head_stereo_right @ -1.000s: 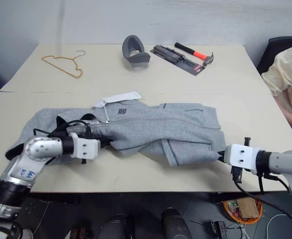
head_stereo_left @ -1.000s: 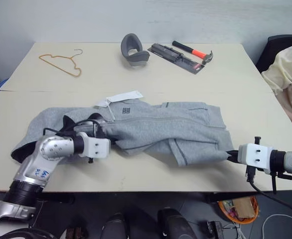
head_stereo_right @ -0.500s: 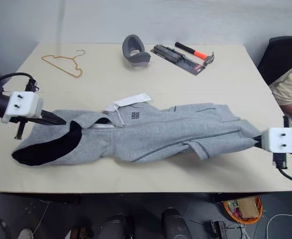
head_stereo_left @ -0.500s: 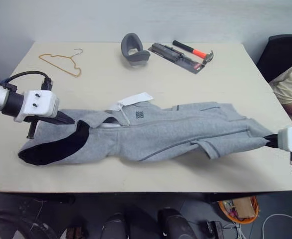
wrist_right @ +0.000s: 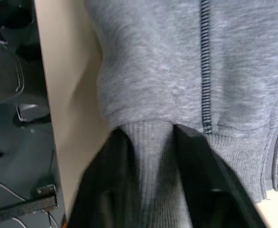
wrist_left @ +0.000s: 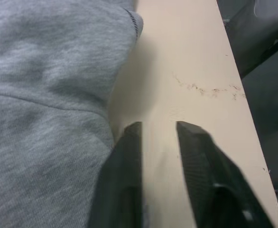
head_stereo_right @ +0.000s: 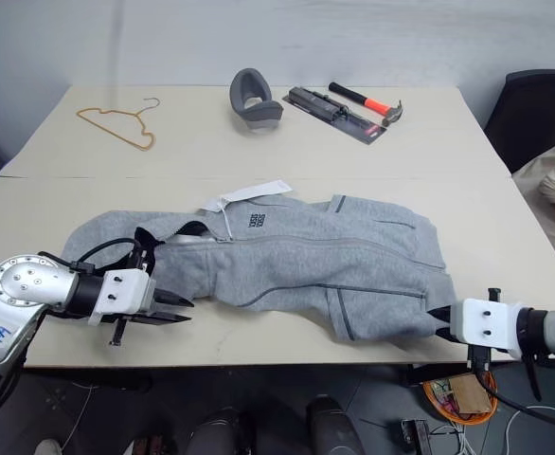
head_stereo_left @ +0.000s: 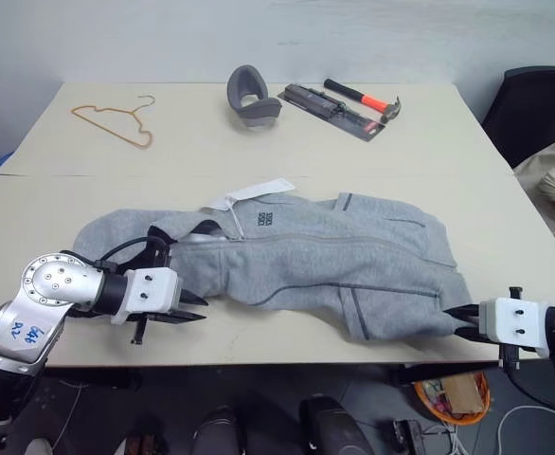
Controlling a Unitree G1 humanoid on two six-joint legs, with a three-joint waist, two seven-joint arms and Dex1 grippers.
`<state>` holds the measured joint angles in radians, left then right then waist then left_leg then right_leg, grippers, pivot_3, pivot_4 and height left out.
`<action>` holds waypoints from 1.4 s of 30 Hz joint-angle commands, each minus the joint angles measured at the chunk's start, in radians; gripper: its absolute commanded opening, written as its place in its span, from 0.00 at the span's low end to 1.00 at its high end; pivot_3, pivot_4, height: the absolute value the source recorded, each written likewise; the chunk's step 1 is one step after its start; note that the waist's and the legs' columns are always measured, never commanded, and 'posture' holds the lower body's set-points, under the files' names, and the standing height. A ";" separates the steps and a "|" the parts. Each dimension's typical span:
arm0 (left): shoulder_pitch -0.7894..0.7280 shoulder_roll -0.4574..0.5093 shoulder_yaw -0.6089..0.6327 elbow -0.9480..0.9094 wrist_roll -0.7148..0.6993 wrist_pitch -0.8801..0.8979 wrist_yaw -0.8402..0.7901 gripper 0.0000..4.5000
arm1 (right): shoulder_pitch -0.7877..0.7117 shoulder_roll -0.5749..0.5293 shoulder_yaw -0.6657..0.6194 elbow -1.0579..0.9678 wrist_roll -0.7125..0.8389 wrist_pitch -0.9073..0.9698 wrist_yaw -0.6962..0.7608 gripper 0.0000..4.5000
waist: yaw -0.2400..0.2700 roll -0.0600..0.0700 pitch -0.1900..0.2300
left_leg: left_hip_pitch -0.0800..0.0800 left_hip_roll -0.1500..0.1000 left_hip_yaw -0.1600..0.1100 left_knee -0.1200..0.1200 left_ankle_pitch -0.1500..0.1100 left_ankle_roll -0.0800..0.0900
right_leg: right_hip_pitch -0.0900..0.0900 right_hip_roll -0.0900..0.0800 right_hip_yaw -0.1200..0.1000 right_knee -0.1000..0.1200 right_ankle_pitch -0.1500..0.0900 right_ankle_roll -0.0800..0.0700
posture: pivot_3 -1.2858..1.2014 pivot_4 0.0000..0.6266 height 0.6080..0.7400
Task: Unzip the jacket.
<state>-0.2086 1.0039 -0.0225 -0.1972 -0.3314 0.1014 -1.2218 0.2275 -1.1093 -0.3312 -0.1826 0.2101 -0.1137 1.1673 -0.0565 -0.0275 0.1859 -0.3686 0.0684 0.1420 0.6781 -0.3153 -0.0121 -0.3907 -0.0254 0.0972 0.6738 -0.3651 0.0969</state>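
My left gripper [wrist_left: 158, 130] hangs over the bare beige table [wrist_left: 186, 61], its two black fingers parted with nothing between them. The grey fleece jacket [wrist_left: 49, 95] lies just beside one finger.

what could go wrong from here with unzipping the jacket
The left gripper is open over bare table beside the jacket, holding nothing, so it may close on nothing or bunch fleece instead of the zipper. The right gripper has ribbed hem between its parted fingers; the hem could slip free. The zipper looks closed and lies away from both.
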 commanded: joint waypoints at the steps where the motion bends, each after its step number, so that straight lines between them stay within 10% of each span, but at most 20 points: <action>1: 0.000 -0.001 0.077 0.001 -0.112 0.049 -0.052 0.56 | -0.010 -0.011 -0.063 -0.053 0.085 0.072 0.033 0.64 | 0.000 0.000 0.000 | 0.000 0.000 0.000 0.000 0.000 0.000 | 0.000 0.000 -0.001 0.000 0.000 0.000 | 0.52 0.24 1.00; 6: -0.232 0.025 0.140 0.110 -0.297 0.317 -0.098 0.93 | -0.161 -0.059 -0.113 -0.149 0.390 0.422 0.054 1.00 | 0.001 0.000 0.000 | -0.001 0.000 -0.001 0.003 0.000 0.000 | 0.000 0.000 -0.005 0.002 0.000 0.000 | 0.52 0.24 1.00; 12: -0.597 -0.050 0.004 0.369 -0.158 0.309 -0.142 1.00 | -0.537 0.011 0.057 -0.191 0.620 0.731 -0.110 1.00 | 0.002 -0.001 0.000 | -0.003 -0.002 -0.004 0.003 0.000 0.000 | 0.000 0.000 -0.007 0.001 0.000 0.000 | 0.52 0.24 1.00; 23: -0.703 -0.206 -0.145 0.614 0.078 0.105 -0.195 1.00 | -0.966 0.461 0.418 -0.091 0.483 0.987 -0.507 0.25 | -0.010 -0.001 0.000 | -0.022 0.000 0.000 0.007 0.000 0.000 | -0.025 -0.001 -0.004 0.009 0.000 0.000 | 0.52 0.24 1.00; 32: -0.546 -0.230 -0.102 0.551 0.093 0.106 -0.124 1.00 | -1.069 0.736 0.460 0.071 0.400 1.031 -0.642 0.25 | -0.033 -0.001 0.000 | -0.023 0.001 0.002 0.008 0.000 0.000 | -0.029 -0.003 -0.009 0.016 0.000 0.000 | 0.52 0.24 1.00; 38: -0.457 -0.255 -0.079 0.506 0.101 0.103 -0.048 1.00 | -1.086 0.847 0.502 0.111 0.364 1.066 -0.673 0.58 | -0.041 -0.001 -0.001 | -0.023 0.002 0.002 0.007 0.001 -0.001 | -0.029 -0.004 -0.011 0.018 0.000 0.000 | 0.52 0.24 1.00; 42: -0.443 -0.268 -0.063 0.503 0.102 0.096 -0.009 1.00 | -1.122 0.919 0.525 0.204 0.312 1.068 -0.704 0.58 | -0.046 -0.001 -0.001 | -0.022 0.001 0.002 0.007 0.001 -0.001 | -0.029 -0.004 -0.011 0.017 0.000 0.000 | 0.52 0.24 1.00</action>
<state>-0.6562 0.7416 -0.1137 0.3267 -0.2299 0.2063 -1.2506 -0.8680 -0.2137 0.1911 0.0016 0.5412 0.9594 0.4803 -0.1021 -0.0288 0.1853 -0.3910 0.0699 0.1440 0.6856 -0.3146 -0.0130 -0.4195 -0.0294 0.0861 0.6907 -0.3652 0.0966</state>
